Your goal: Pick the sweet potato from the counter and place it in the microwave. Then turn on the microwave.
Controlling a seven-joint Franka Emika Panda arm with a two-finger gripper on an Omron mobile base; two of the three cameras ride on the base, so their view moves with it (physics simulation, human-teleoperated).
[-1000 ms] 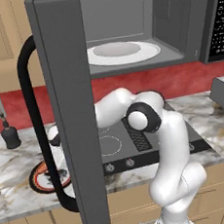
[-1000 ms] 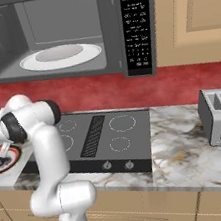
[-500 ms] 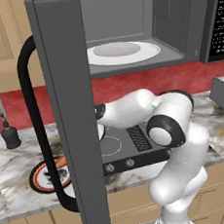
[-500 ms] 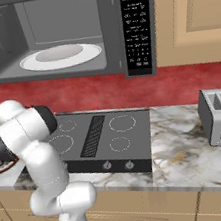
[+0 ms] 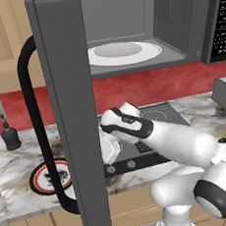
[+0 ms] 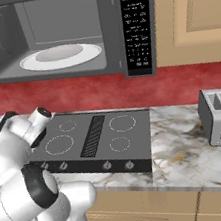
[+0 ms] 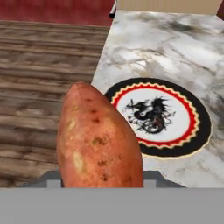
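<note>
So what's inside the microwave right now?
Inside the microwave, just the white turntable with a greyish round dish on it; the sweet potato isn't in yet. The open door hides the cavity's left edge in the left base view.

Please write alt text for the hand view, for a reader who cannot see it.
A reddish-brown sweet potato fills the foreground, held up close to the camera above the marble counter. Behind it lies a round red-rimmed plate with a black dragon design.
</note>
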